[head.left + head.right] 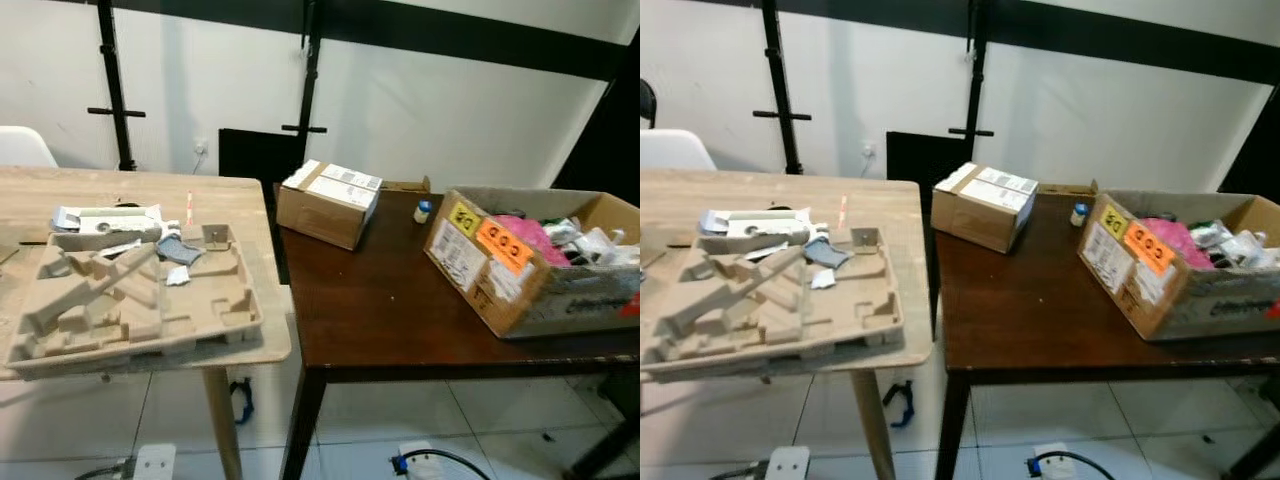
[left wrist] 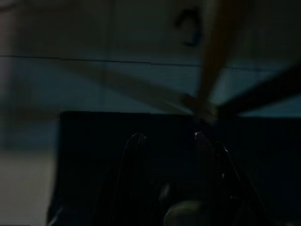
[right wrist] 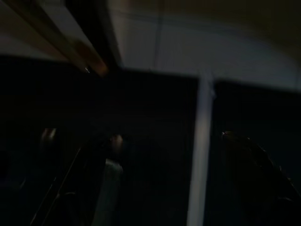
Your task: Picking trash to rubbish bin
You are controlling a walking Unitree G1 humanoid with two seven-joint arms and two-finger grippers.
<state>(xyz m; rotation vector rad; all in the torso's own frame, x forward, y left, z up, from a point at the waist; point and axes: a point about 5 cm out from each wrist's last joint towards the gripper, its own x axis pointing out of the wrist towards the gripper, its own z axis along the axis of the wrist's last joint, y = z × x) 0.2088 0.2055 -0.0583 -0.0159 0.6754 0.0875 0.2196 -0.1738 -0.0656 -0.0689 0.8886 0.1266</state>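
Cardboard box of trash on dark table

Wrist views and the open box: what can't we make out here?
- Left gripper: left wrist view too dark and blurred to tell what lies beyond the fingers.
- Right gripper: right wrist view equally dark; finger state unclear.
- Open cardboard box: right end cut off by the frame edge; contents a jumble.
- Small bottle: too small to read.
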